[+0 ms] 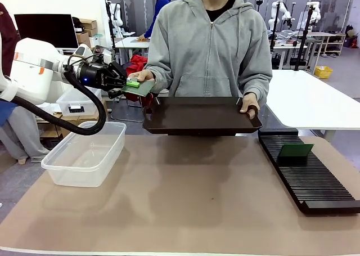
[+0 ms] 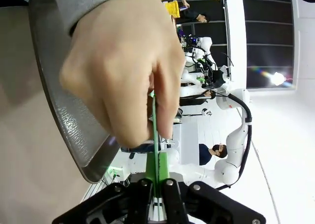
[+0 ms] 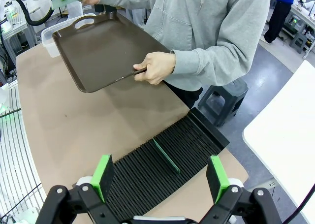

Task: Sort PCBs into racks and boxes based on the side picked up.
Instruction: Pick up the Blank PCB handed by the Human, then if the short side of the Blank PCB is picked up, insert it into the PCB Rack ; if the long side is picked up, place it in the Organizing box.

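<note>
My left gripper (image 1: 130,84) is shut on one edge of a dark-green PCB (image 1: 142,87). The person's hand (image 1: 144,75) holds that board's other end, beside the tray. In the left wrist view the PCB (image 2: 156,145) shows edge-on between my shut fingers (image 2: 143,194), with the person's hand (image 2: 123,71) pinching it just beyond. A second PCB (image 1: 296,151) stands upright in a slot of the long black rack (image 1: 315,183) at the right. My right gripper (image 3: 160,178) hangs open above that rack (image 3: 147,177) and its PCB (image 3: 166,155). The clear box (image 1: 84,155) sits at the left, below my left arm.
The person holds a dark brown handled tray (image 1: 202,116) level over the table's far edge, the other hand (image 1: 250,105) on its right end. A smaller lidded bin (image 1: 76,104) sits behind the box. The brown table top (image 1: 191,200) stretches between box and rack.
</note>
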### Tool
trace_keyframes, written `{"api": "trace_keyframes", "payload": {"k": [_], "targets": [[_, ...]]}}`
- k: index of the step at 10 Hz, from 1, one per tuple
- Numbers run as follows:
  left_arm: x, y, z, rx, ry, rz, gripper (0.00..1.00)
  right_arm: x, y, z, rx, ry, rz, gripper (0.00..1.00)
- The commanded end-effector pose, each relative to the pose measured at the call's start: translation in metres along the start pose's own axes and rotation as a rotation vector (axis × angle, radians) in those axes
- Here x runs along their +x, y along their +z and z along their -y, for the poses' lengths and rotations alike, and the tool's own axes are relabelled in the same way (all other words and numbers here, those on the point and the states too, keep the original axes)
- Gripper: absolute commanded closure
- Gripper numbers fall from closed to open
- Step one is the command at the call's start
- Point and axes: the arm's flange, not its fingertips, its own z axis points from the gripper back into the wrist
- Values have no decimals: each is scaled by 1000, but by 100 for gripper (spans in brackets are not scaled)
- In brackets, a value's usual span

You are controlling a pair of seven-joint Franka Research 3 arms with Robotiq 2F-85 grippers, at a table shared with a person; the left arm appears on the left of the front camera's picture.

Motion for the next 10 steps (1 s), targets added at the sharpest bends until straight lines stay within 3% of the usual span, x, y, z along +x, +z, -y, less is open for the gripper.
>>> {"api": "trace_keyframes", "payload": {"k": [1,2,4,5,10], "targets": [[0,7,4,14,-6,6,100,1,-1,1,-2,-3,-1,0],[-1,8,4,11,-4,8,100,1,-1,1,-2,-3,-1,0],[-8,7,1,98,18,-149,100,1,-1,1,-2,-3,-1,0],[-1,3,1,22,-5,-16,100,1,-1,1,-2,-3,-1,0],[-1,3,1,22,-5,-16,100,1,-1,1,-2,-3,-1,0]]}}
